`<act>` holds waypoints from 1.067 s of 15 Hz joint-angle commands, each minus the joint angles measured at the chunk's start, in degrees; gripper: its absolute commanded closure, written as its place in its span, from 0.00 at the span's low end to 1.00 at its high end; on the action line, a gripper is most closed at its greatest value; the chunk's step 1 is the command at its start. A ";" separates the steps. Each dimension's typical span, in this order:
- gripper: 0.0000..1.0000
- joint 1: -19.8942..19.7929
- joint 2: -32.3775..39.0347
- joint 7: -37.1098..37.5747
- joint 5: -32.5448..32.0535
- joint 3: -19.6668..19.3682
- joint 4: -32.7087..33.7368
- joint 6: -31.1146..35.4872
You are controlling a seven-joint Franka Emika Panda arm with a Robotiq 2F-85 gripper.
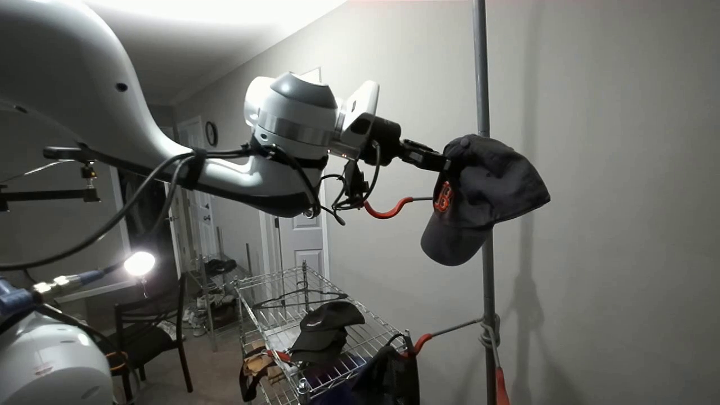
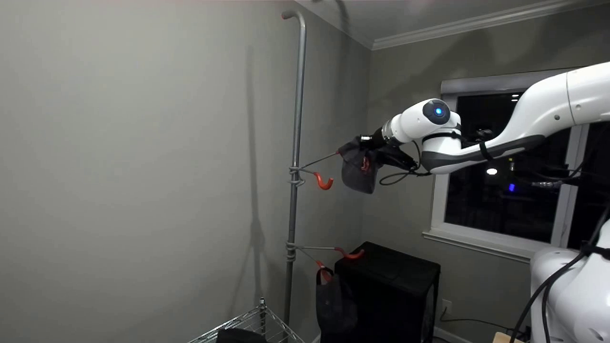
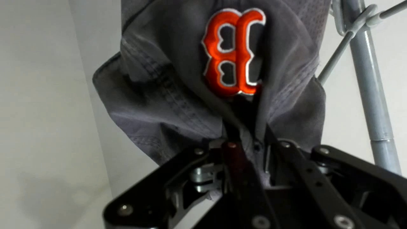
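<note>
Where dark cloth is bunched between the fingertips of the hand (image 3: 251, 136), a dark grey baseball cap (image 1: 489, 191) is gripped by its crown; the jaws are set nearly together, parted only by the pinched fold. Lettering can be read on the cap's front: an orange-red "B" (image 3: 243, 57), edged in white and shown upside down in the wrist view. The cap is held in the air beside the upper part of a grey pole (image 2: 299, 105), with its brim pointed downward. Near it, a red-ended hook (image 2: 324, 186) is attached to the pole; whether a second hook (image 2: 324, 158) is touched by the cap cannot be told. Lower down, a dark cloth item (image 2: 336, 307) is hung from another hook (image 2: 320, 265). On a wire rack (image 1: 304, 388), black caps (image 1: 337, 312) are piled, the upper one bearing a pale mark too small to be read. Farther back, a round wall clock (image 1: 211, 134) is hung, its face likewise unreadable.
</note>
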 commanded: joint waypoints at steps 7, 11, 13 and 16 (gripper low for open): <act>0.92 0.63 1.93 0.12 1.86 1.64 0.15 -3.10; 0.92 2.58 8.83 -1.09 7.06 -3.33 3.81 -0.26; 0.92 4.04 11.86 -2.09 10.23 -6.22 5.49 1.86; 0.92 6.64 16.29 -4.64 16.37 -10.67 6.91 5.72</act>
